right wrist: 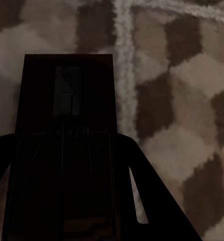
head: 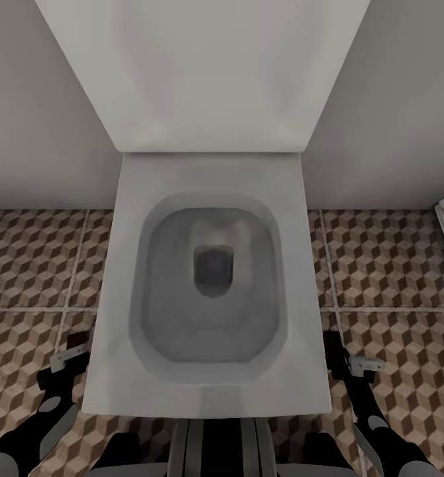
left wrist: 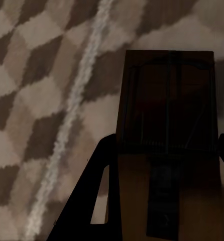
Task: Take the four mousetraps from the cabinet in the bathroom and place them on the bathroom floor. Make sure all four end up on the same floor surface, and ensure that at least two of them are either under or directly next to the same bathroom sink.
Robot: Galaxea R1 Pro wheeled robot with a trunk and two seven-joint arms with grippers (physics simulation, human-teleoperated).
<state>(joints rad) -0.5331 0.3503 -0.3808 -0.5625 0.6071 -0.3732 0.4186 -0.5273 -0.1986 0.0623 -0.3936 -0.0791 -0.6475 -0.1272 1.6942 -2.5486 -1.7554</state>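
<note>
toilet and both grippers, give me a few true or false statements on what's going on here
1. The toilet has its lid raised. True.
2. The left gripper is empty. False: it holds a mousetrap between its fingers.
3. The right gripper holds a mousetrap. True.
4. The bathroom floor is plain white tile. False: it has a brown, beige and white cube pattern.
5. The toilet bowl holds a mousetrap. False: nothing lies in it.

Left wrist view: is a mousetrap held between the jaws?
Yes: a dark flat mousetrap with wire parts sits between the left gripper's jaws, above the cube-patterned floor.
</note>
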